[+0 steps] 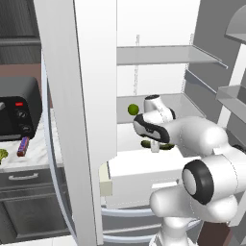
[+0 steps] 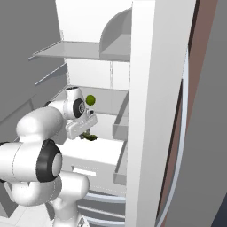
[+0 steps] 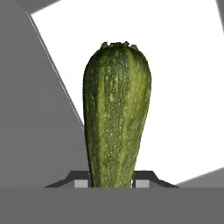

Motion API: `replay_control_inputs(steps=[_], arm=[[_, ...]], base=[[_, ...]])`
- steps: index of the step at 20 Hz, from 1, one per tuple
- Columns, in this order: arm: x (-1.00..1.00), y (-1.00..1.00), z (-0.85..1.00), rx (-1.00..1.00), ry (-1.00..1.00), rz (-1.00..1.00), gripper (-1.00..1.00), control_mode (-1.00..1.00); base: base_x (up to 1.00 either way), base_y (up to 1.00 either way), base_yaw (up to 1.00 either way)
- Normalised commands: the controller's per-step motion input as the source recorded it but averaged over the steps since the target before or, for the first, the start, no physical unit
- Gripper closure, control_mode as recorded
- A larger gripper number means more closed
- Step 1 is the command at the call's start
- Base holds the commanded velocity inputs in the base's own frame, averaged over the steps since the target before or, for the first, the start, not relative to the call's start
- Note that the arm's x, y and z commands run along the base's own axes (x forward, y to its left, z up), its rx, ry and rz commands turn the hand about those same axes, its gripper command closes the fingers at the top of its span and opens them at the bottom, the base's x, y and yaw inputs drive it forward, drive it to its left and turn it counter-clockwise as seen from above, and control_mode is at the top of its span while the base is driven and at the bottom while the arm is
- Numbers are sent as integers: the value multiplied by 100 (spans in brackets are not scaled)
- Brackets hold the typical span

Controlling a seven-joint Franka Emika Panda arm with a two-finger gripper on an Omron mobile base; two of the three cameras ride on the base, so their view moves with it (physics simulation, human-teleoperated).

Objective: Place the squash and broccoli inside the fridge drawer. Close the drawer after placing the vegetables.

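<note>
While the jaws [image 3: 112,183] grip the squash [image 3: 116,116], it hangs above the pulled-out fridge drawer [image 1: 144,180].

Two flanking base views, fridge-facing

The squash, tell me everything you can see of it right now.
The slender dark olive-green squash has a speckled, faintly ribbed skin with yellowish streaks and a small ragged stem end. It is clamped at its middle between the tool's dark fingertips, sticking straight out from them. It hangs over the white pull-out fridge drawer, which is open.
</note>
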Motion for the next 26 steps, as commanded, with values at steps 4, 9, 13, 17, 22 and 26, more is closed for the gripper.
replay_control_inputs(steps=[4,9,13,17,22,26], arm=[[0,-1,-2,0,3,7,100,-100],[0,0,-10,0,3,7,100,-100],[0,0,-25,0,1,7,100,-100],[0,0,-29,0,1,7,100,-100],[0,0,-26,0,5,5,100,-100],[0,0,-26,0,5,5,100,-100]], base=[[0,0,0],[0,0,0],[0,0,0],[0,0,0],[0,0,0],[0,0,0]])
